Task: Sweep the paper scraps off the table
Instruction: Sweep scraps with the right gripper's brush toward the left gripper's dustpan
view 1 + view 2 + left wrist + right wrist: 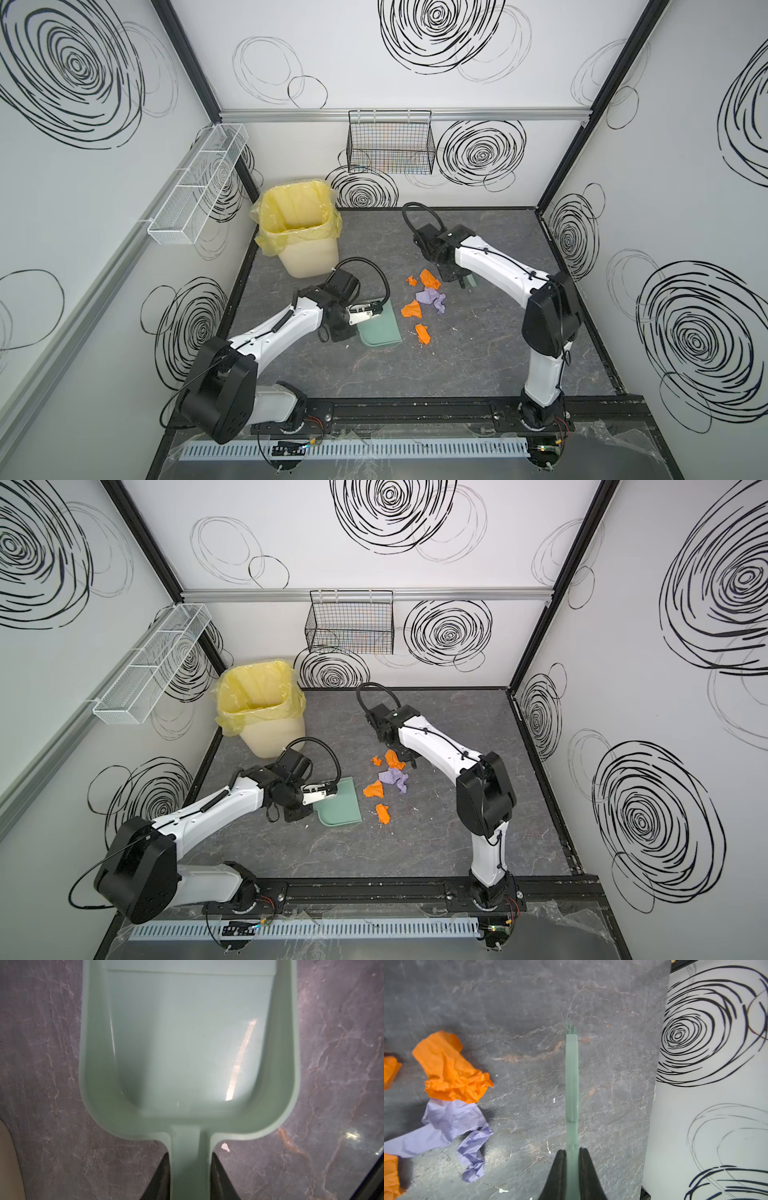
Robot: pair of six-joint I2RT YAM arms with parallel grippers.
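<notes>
Table: dark grey with pale veins; bare across the strip nearest my two arm bases.
My left gripper: clamped on the narrow handle of the mint-green dustpan, one finger on each side of it.
Dustpan, from above: low on the table left of centre, its open lip turned toward the paper.
Paper scraps: loosely gathered mid-table, just right of the dustpan. In both top views I count four crumpled orange pieces around one lavender piece; the nearest orange one lies slightly apart from the rest.
My right gripper: pinched tight on the thin green handle of the brush.
Brush: just on the far-right side of the scraps, beside the largest orange piece and clear of it. I cannot tell whether the bristles touch the table.
Bin: cream, with a yellow liner, at the far-left corner.
Back wall: a black wire basket hangs there.
Left wall: a white mesh basket hangs there.
</notes>
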